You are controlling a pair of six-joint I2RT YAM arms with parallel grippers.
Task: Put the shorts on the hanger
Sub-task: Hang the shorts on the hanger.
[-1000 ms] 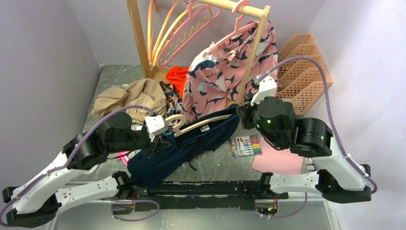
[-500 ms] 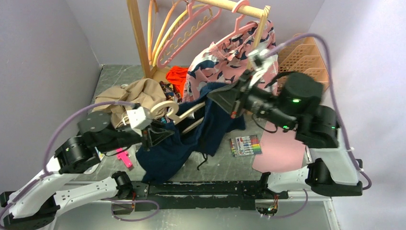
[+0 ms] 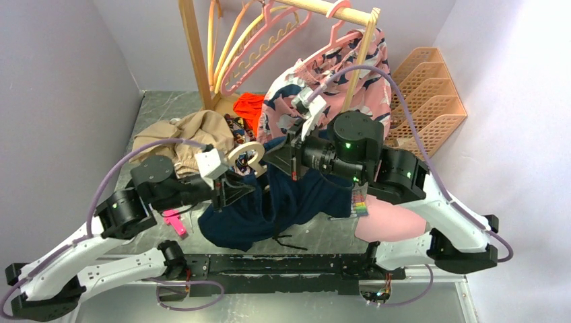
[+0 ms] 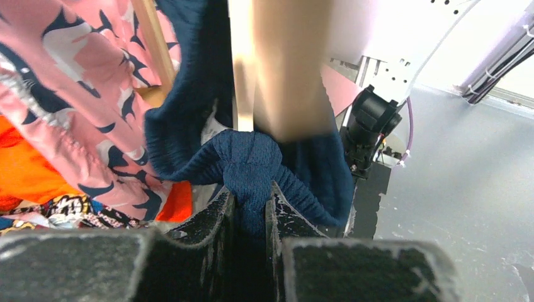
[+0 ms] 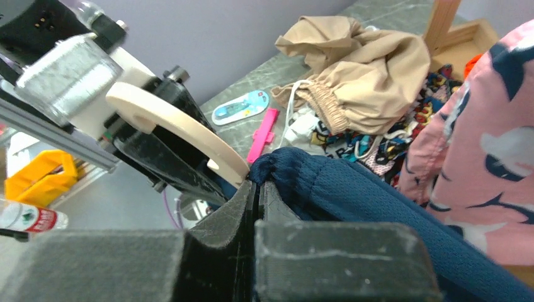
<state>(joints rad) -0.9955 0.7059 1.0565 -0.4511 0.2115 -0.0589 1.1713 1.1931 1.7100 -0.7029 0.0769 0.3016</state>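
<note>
The navy shorts hang bunched between my two grippers above the table. My left gripper is shut on a wad of their fabric. The cream hanger rises out of that wad just past the jaws. Whether the jaws pinch the hanger too is hidden by the fabric. My right gripper is shut on an edge of the shorts, right beside the hanger's curved end and close to the left gripper.
A wooden rack at the back carries pink hangers and pink printed shorts. A tan garment and orange cloth lie behind. A peach organiser, marker pack and pink sheet are right.
My right gripper has swung left with the shorts' edge, ending next to the hanger's hook. The left gripper has shifted slightly right. The shorts now hang bunched instead of stretched.
</note>
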